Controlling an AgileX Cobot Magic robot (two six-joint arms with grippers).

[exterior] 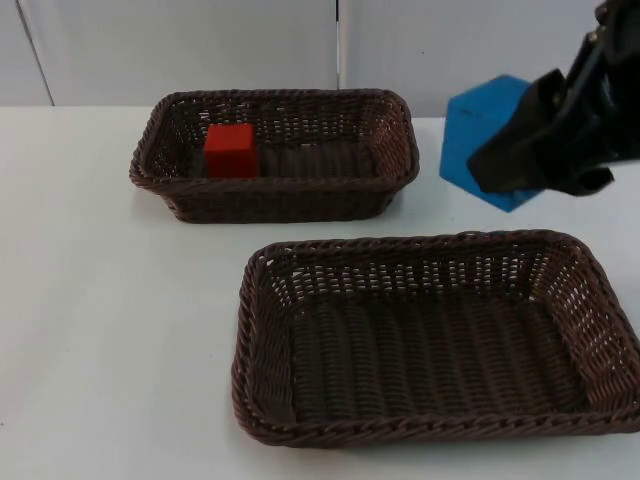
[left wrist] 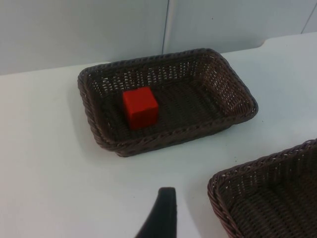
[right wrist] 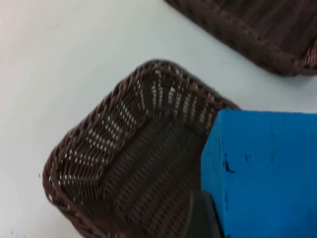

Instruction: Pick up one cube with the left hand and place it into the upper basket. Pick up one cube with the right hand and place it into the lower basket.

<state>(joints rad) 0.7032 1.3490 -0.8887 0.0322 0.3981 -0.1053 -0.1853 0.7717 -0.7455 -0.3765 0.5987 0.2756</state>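
Note:
A red cube (exterior: 230, 150) (left wrist: 140, 107) lies inside the upper basket (exterior: 280, 97) (left wrist: 173, 137), toward its left end. My right gripper (exterior: 510, 160) is shut on a blue cube (exterior: 475, 130) (right wrist: 262, 173) and holds it in the air behind the lower basket (exterior: 400, 245) (right wrist: 99, 144), near that basket's far right corner. The lower basket has nothing in it. My left gripper (left wrist: 161, 215) waits above the bare table in front of the upper basket, apart from the red cube.
The two brown wicker baskets stand close together, the upper basket (right wrist: 257, 39) behind and left of the lower basket (left wrist: 257, 162). White table top (exterior: 110, 330) stretches to the left. A grey partition wall (exterior: 200, 40) closes the back.

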